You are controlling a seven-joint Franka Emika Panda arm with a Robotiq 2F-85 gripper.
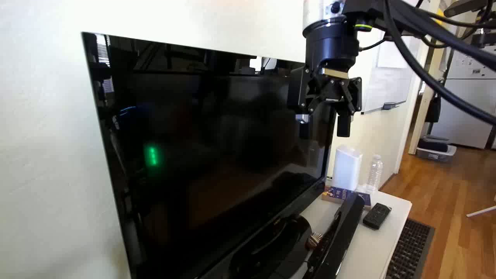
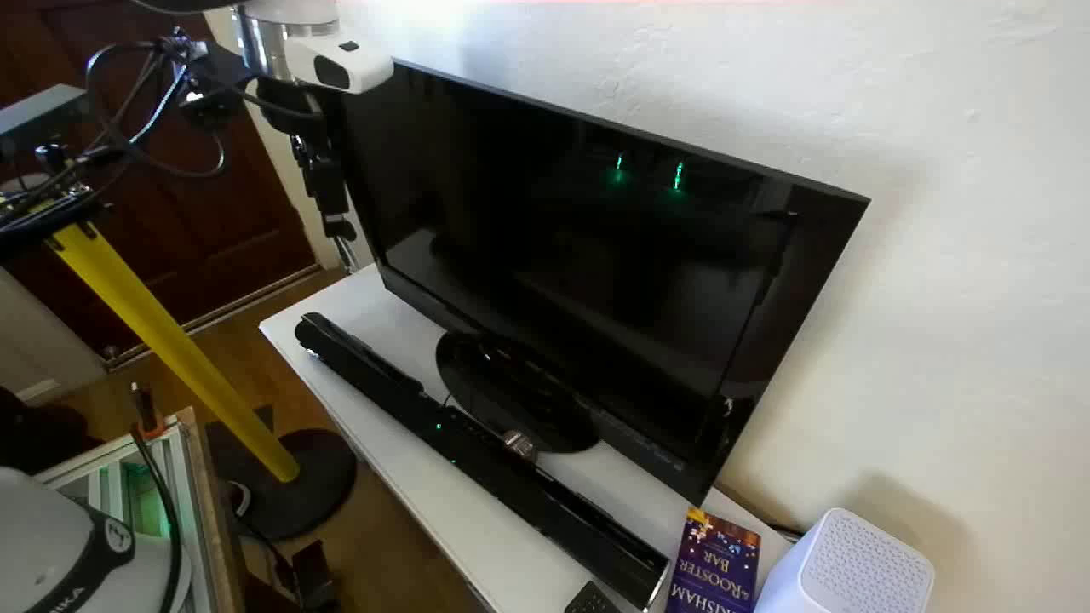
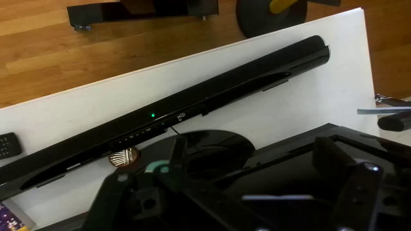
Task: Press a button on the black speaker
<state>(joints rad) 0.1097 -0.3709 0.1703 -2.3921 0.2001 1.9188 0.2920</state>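
The black speaker (image 3: 192, 96) is a long, low bar lying on the white table (image 3: 346, 80). It also shows in both exterior views (image 1: 343, 240) (image 2: 485, 468). A green light (image 3: 153, 115) glows on it, and a row of small button marks (image 3: 135, 136) runs along its side towards the screen. My gripper (image 1: 324, 130) is open and empty, pointing down, well above the speaker and apart from it. In an exterior view it hangs near one end of the screen (image 2: 341, 230). In the wrist view its dark fingers stand wide apart (image 3: 252, 150).
The large black TV screen (image 2: 545, 255) stands upright close behind the speaker, its round foot (image 3: 224, 144) beside it. A small kalimba (image 3: 123, 157) lies between them. A remote (image 1: 377, 216), a book (image 2: 715, 562), a white box (image 1: 347, 166) and a bottle (image 1: 374, 174) stand at one end.
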